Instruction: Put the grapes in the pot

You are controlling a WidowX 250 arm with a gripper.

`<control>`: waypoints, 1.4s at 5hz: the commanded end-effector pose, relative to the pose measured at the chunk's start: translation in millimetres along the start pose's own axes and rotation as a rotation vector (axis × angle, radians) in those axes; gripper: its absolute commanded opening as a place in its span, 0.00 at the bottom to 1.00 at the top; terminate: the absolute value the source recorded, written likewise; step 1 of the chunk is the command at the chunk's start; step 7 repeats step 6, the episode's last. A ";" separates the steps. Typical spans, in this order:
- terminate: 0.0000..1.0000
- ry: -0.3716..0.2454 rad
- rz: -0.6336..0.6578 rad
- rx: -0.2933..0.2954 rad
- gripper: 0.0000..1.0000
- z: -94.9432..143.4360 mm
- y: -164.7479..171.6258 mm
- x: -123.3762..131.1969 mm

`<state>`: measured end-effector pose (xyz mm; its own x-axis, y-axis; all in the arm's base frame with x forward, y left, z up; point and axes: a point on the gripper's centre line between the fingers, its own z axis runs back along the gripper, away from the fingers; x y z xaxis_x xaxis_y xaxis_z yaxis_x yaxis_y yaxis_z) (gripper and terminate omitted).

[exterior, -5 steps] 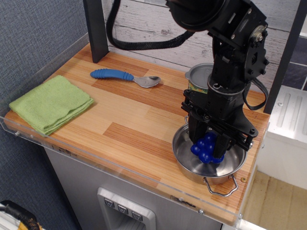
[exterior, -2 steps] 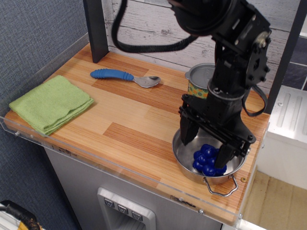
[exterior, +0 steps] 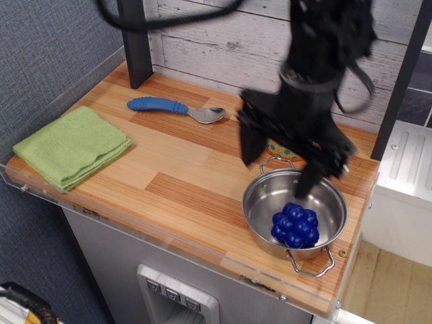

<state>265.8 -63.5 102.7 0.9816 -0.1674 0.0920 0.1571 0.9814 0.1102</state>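
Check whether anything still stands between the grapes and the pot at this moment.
Nothing visible does. The grapes already lie inside the pot, on its bottom toward the near side. The gripper is above the pot with its fingers spread wide and holding nothing.

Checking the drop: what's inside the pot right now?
Only the grapes, lying on the floor of the pot toward its front. The open gripper is above the pot, one finger covering a strip of the back wall.
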 end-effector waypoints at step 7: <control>1.00 0.087 0.145 0.037 1.00 -0.7 187.4 -96.9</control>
